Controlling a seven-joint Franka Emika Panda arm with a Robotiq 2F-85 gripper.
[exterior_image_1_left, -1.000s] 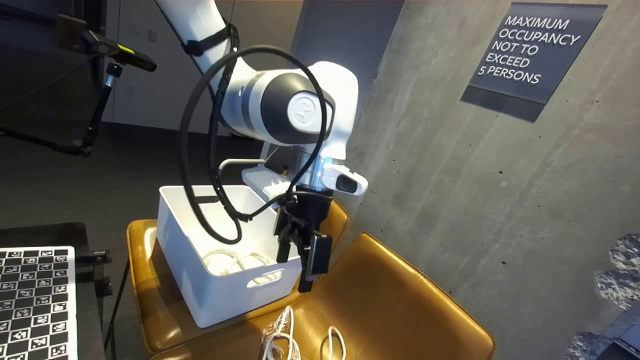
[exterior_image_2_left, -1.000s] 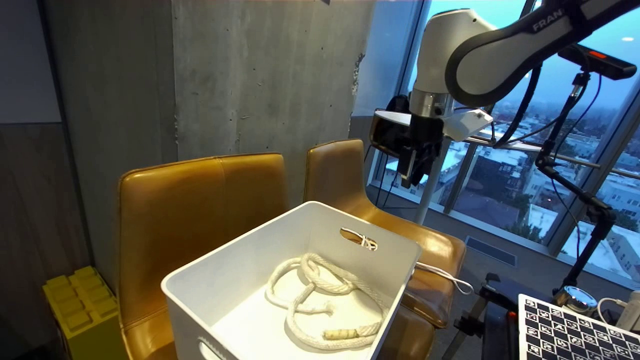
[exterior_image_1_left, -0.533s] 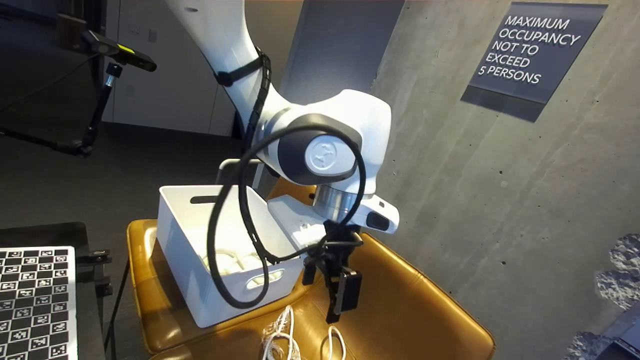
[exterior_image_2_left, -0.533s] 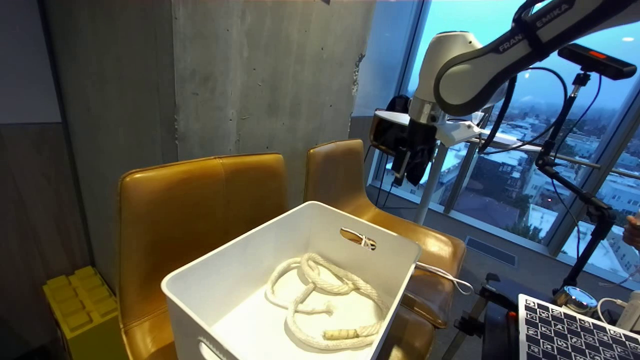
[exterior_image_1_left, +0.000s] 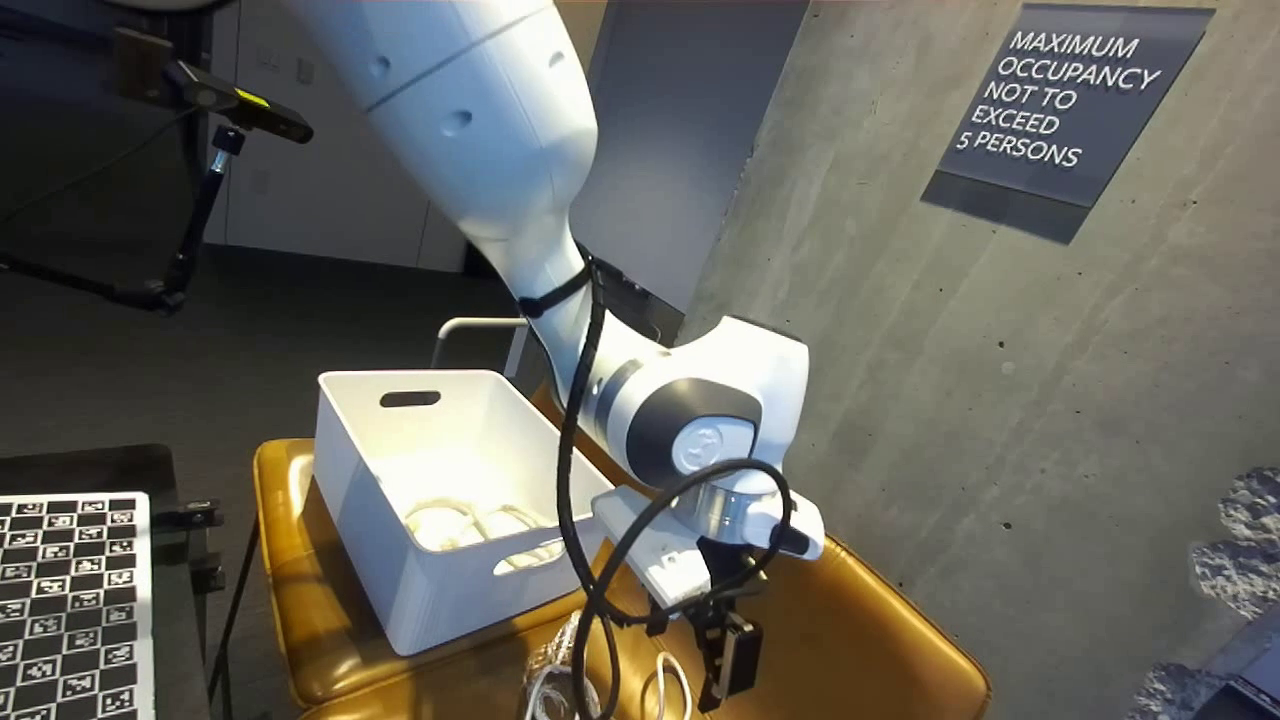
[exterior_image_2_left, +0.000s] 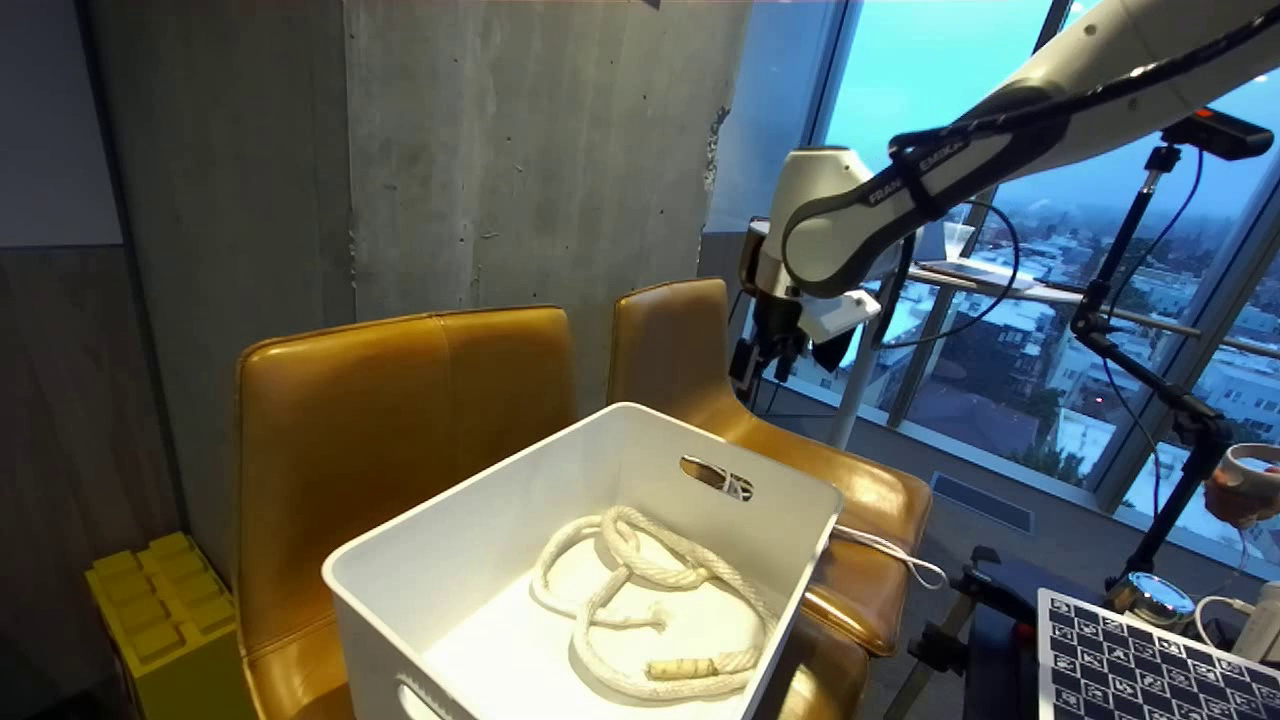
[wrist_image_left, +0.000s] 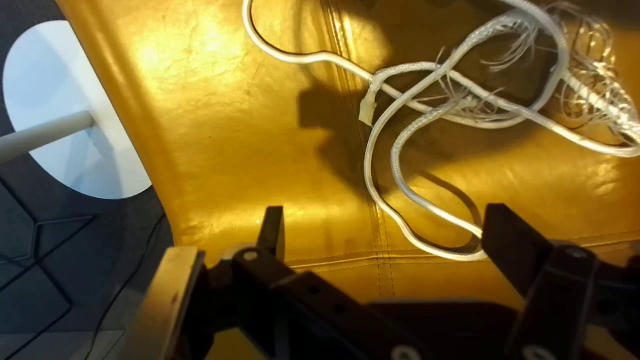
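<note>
Dips lower than a second ago, taking the white robot arm and its hand toward five o'clock in an exterior view, past the white storage bin and down over the golden leather chair. Judging by that shift, now hangs nearer to the thin white braided cord and farther from the bin: probably amounts to closing in on the cord, with no grip made yet.

Find the cord on the chair's seat, sprawled in loose loops from twelve round to four o'clock in the wrist view, with a frayed stretch at two. Holds nothing in the hand: gapes wide, fingertips well apart, with only leather and cord in view between. Overlaps the lowest loop with the fingertip at four o'clock; impossible to tell from here whether touching or just above.

Leaves the bin in place, at ten o'clock from the hand, with the thick white rope unmoved inside. Adds, near three o'clock in an exterior view, a white mug in someone's fingers, well apart from the chair and seemingly of no bearing on the work.
</note>
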